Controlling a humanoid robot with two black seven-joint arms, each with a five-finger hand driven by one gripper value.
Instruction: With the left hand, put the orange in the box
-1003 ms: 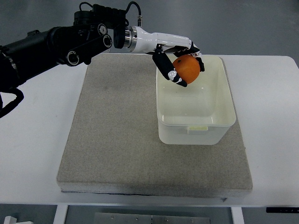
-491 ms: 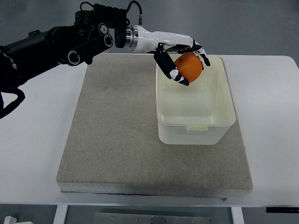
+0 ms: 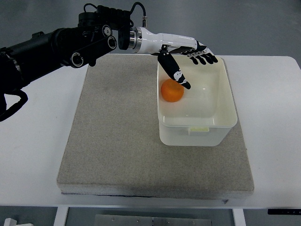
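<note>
The round orange fruit (image 3: 172,91) lies inside the cream-white rectangular plastic box (image 3: 221,123), close to the box's wall at 9 o'clock and a little toward the far end. The box sits on a grey felt-like mat (image 3: 117,141) spread over a white table (image 3: 275,117), in the mat's corner toward 1 o'clock.

The left hand (image 3: 188,56), white-shelled with black finger segments, reaches in from 10 o'clock on its black arm and hovers over the box's far rim. Its fingers (image 3: 203,58) are spread wide and flat toward 3 o'clock, holding nothing; the thumb (image 3: 173,73) points down toward 5 o'clock, its tip just above or beside the orange. Whether the thumb touches the fruit cannot be told from this view. The right hand is not in view.

By the look of things the fruit is in the box, so the step in hand is clearing the hand away. To do that well, the hand should lift straight up first, thumb included, so nothing brushes the orange or hooks the thin box wall at 12 o'clock. Only once it is above rim height should the arm draw back toward 10 o'clock. Keeping the fingers open throughout avoids catching the fruit, which may roll on the smooth floor if nudged
</note>
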